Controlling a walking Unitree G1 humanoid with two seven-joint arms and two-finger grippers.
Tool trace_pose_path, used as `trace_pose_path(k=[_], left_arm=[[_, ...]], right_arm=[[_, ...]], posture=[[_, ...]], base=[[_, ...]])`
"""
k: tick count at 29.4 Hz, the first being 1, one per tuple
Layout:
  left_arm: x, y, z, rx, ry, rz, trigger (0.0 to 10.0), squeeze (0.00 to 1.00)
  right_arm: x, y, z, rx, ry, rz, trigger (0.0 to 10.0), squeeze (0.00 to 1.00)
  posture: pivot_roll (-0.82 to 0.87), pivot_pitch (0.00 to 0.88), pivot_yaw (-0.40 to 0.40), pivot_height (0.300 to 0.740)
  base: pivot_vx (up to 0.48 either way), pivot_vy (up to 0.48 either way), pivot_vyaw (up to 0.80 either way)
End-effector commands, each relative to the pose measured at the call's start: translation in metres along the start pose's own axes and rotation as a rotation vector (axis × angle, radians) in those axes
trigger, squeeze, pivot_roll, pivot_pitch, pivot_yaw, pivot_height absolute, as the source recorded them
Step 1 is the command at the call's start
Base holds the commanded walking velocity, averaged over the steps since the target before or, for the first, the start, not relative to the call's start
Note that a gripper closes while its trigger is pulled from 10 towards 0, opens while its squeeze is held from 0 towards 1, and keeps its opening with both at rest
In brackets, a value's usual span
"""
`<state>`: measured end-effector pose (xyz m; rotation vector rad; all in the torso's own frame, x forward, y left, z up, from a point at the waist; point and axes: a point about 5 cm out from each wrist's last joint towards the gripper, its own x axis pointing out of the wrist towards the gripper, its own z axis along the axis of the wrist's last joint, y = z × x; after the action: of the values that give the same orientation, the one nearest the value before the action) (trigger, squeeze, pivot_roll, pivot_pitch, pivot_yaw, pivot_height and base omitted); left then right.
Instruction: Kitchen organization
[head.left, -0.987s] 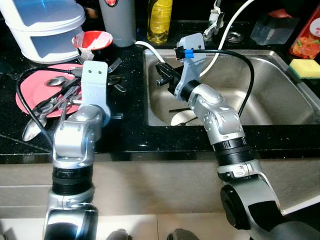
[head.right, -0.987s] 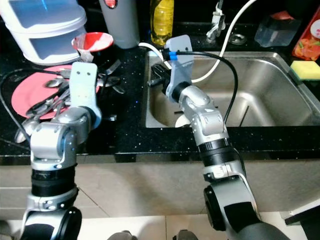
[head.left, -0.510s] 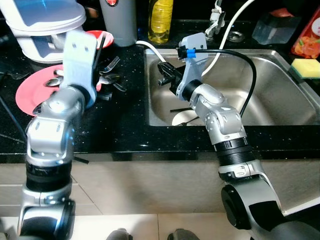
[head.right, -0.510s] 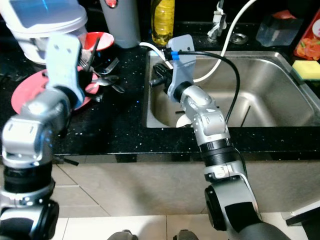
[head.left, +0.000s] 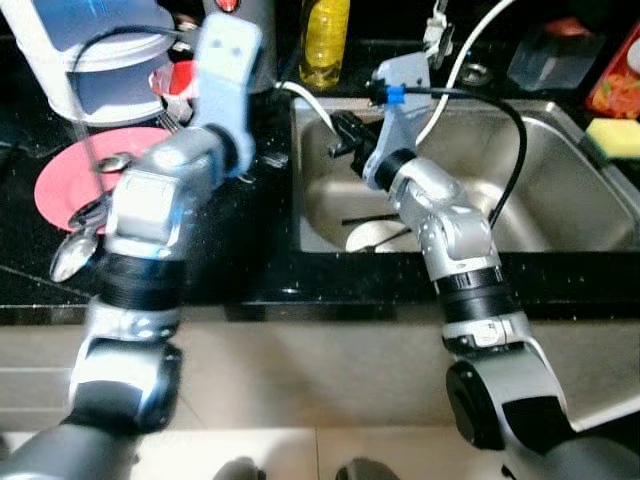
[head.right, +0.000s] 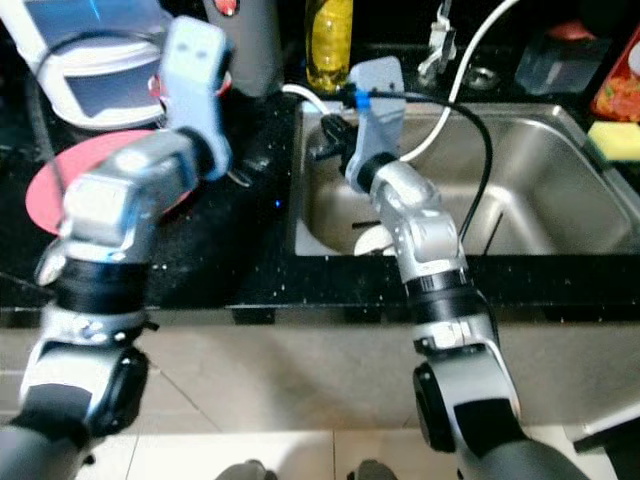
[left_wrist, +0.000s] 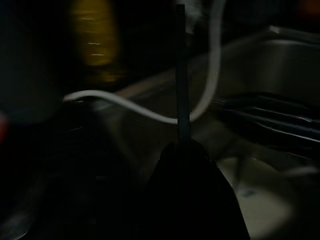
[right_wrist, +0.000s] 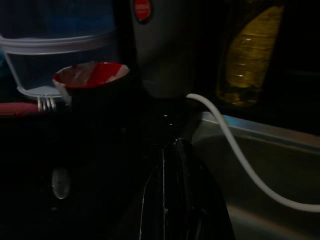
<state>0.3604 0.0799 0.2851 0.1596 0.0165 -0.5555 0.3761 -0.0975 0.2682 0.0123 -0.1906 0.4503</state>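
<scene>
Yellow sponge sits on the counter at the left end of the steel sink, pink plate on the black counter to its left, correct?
Not quite. The yellow sponge sits at the right end of the steel sink, as the left eye view shows. The pink plate does lie on the black counter left of the sink.

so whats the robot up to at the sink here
It is sorting cutlery at a kitchen counter. The left end effector is shut on a thin dark utensil, held near the left edge of the steel sink. The right end effector hovers over the sink's back-left corner, holding nothing visible. More spoons and forks lie on the pink plate on the black counter. A white plate sits in the sink.
</scene>
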Motion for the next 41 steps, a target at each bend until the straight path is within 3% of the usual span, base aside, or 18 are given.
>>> trace_pose_path(k=[1, 6, 7, 8, 10, 12, 16, 19, 21, 22, 23, 30, 32, 36, 38, 41], left_arm=[[0.003, -0.003, -0.001, 0.004, -0.002, -0.025, 10.0, 1.0], [0.001, -0.003, 0.009, -0.015, -0.075, -0.098, 10.0, 1.0], [-0.002, 0.001, 0.015, -0.014, -0.114, -0.089, 10.0, 0.83], [-0.006, 0.005, 0.022, -0.015, -0.154, -0.072, 10.0, 0.0], [-0.01, 0.011, 0.027, 0.009, -0.188, -0.031, 10.0, 0.0], [-0.021, 0.026, 0.035, 0.054, -0.225, 0.077, 10.0, 0.0], [-0.033, 0.039, 0.036, 0.081, -0.221, 0.173, 10.0, 0.0], [-0.057, 0.061, 0.014, 0.092, -0.076, 0.295, 10.0, 0.0], [-0.072, 0.069, -0.01, 0.032, 0.087, 0.325, 10.0, 0.0], [-0.072, 0.069, -0.01, 0.032, 0.087, 0.325, 10.0, 0.0], [-0.088, 0.071, -0.025, -0.045, 0.185, 0.348, 10.0, 0.0], [-0.114, 0.071, -0.031, -0.016, 0.252, 0.404, 10.0, 0.0], [-0.131, 0.07, -0.034, -0.018, 0.291, 0.433, 10.0, 0.0], [-0.143, 0.068, -0.036, -0.02, 0.328, 0.448, 10.0, 0.0], [-0.163, 0.07, -0.044, -0.034, 0.411, 0.496, 10.0, 0.0], [-0.171, 0.072, -0.048, -0.046, 0.445, 0.526, 10.0, 0.0]], right_arm=[[-0.006, -0.009, -0.001, 0.001, -0.002, -0.039, 10.0, 0.0], [-0.014, -0.016, -0.004, 0.001, 0.0, -0.082, 10.0, 0.0], [-0.014, -0.017, -0.004, 0.001, -0.001, -0.086, 10.0, 0.0], [-0.015, -0.017, -0.003, 0.001, -0.003, -0.089, 10.0, 0.0], [-0.015, -0.018, -0.003, 0.0, -0.005, -0.091, 10.0, 0.0], [-0.015, -0.018, -0.002, -0.005, -0.015, -0.092, 10.0, 0.0], [-0.016, -0.017, 0.0, -0.01, -0.027, -0.09, 10.0, 0.0], [-0.014, -0.015, 0.006, 0.001, -0.069, -0.075, 10.0, 0.0], [-0.013, -0.012, 0.01, 0.009, -0.088, -0.056, 10.0, 0.0], [-0.013, -0.012, 0.01, 0.009, -0.088, -0.056, 10.0, 0.0], [-0.012, -0.01, 0.01, 0.012, -0.088, -0.047, 10.0, 0.0], [-0.012, -0.007, 0.007, 0.019, -0.078, -0.036, 10.0, 0.0], [-0.011, -0.005, 0.004, 0.025, -0.068, -0.027, 10.0, 0.0], [-0.011, -0.003, 0.002, 0.029, -0.064, -0.02, 10.0, 0.0], [-0.009, -0.002, 0.001, 0.033, -0.059, -0.008, 10.0, 0.0], [-0.007, -0.001, 0.0, 0.036, -0.056, -0.002, 10.0, 0.0]], posture=[[0.05, 0.017, 0.04, 0.74], [0.03, 0.025, 0.058, 0.74], [0.03, 0.025, 0.058, 0.74], [0.03, 0.026, 0.057, 0.74], [0.03, 0.027, 0.055, 0.74], [0.03, 0.027, 0.051, 0.74], [0.05, 0.029, 0.042, 0.74], [0.07, 0.032, 0.035, 0.74], [0.08, 0.034, 0.029, 0.74], [0.08, 0.034, 0.029, 0.74], [0.1, 0.039, 0.026, 0.74], [0.13, 0.046, 0.024, 0.74], [0.14, 0.048, 0.022, 0.74], [0.16, 0.052, 0.017, 0.74], [0.16, 0.052, 0.017, 0.74], [0.16, 0.052, 0.017, 0.74]], base=[[0.0, 0.0, 0.0], [0.0, 0.0, 0.0], [0.0, 0.0, 0.0], [0.0, 0.0, 0.0], [0.0, 0.0, 0.0], [0.0, 0.0, 0.0], [0.0, 0.0, 0.0], [0.0, 0.0, 0.0], [0.0, 0.0, 0.0], [0.0, 0.0, 0.0], [0.0, 0.0, 0.0], [0.0, 0.0, 0.0], [0.0, 0.0, 0.0], [0.0, 0.0, 0.0], [0.0, 0.0, 0.0], [0.0, 0.0, 0.0]])
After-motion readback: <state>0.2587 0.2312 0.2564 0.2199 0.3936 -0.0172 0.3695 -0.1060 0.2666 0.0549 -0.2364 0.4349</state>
